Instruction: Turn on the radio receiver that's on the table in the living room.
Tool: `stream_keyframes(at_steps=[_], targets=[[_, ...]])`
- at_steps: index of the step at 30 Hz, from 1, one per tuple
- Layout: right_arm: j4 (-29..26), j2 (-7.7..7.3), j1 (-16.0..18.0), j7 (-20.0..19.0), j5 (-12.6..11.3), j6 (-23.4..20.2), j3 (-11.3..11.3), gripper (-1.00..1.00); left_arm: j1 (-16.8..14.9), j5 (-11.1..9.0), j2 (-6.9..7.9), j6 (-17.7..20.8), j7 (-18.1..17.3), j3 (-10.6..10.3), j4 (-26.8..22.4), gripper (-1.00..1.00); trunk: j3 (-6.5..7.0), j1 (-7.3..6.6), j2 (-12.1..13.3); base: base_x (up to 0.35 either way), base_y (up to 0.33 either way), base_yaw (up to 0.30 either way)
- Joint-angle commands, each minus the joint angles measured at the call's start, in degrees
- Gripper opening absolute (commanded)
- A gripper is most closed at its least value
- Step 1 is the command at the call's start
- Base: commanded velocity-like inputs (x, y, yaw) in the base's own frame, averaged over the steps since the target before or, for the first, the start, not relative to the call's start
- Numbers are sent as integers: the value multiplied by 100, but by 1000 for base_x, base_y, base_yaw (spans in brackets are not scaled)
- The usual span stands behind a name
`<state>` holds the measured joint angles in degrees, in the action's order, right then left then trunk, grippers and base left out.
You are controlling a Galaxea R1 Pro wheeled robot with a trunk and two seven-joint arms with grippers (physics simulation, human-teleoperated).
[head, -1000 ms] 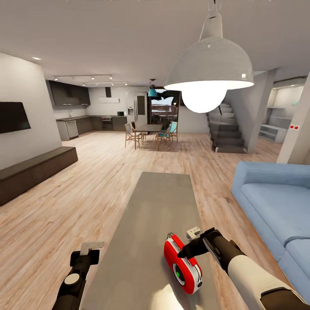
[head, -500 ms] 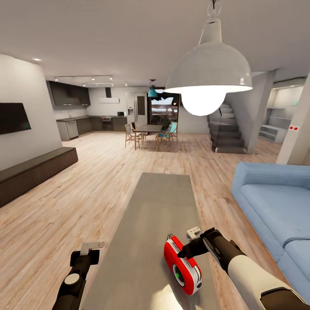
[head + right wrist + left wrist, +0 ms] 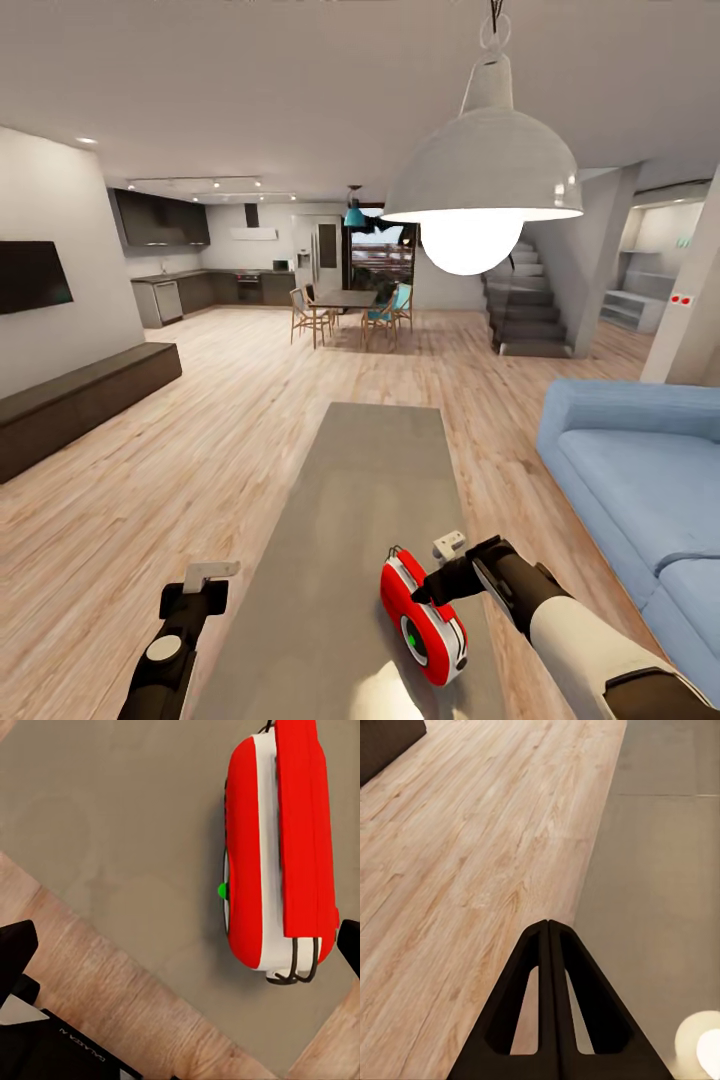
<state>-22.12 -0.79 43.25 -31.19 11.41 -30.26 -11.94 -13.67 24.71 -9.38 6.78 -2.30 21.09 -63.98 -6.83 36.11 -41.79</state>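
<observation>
One radio [image 3: 424,620] stands on the near end of the table [image 3: 350,500], with the right gripper [image 3: 432,588] spread wide just above it. Since a second ago the lamp [image 3: 483,170] sits slightly lower in view; the radio is unmoved. Its green knob [image 3: 223,891] pokes sideways in the right wrist view. Beside the table's left edge, the left gripper [image 3: 549,937] is pressed together. One sofa [image 3: 640,480] lies right of the table.

The surface [image 3: 350,500] is a long, low, grey slab with a glossy top, running away from the camera across a light wood plank floor [image 3: 180,460]. Near its close end stands the radio receiver [image 3: 422,620], a small red box with a white side band, resting on the top close to the right-hand edge. A pale lamp reflection glows on the top just before it.
</observation>
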Motion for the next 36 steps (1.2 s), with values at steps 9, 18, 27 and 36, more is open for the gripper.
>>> stream_keyframes(at_steps=[9, 18, 27, 36], targets=[[48, 0, -1, 3, 2, 52, -1, 100, -2, -9, 6, 7, -15, -8, 0, -100, 162, -198, 363, -200, 132, 0], [49, 0, -1, 4, 2, 56, -2, 100, 1, -10, 6, 6, -16, -16, 0, -100, 324, -396, 724, -181, 97, 0], [50, 0, -1, 3, 2, 57, -2, 100, 0, -10, 4, -1, -8, -17, 0, -100, 449, -550, 1004, -24, 5, 0], [897, 0, -28, 213, -24, 1168, 4, 100, 0, -14, -10, -18, 1, -39, 0, -100, 449, -550, 1004, -1, 0, 0]])
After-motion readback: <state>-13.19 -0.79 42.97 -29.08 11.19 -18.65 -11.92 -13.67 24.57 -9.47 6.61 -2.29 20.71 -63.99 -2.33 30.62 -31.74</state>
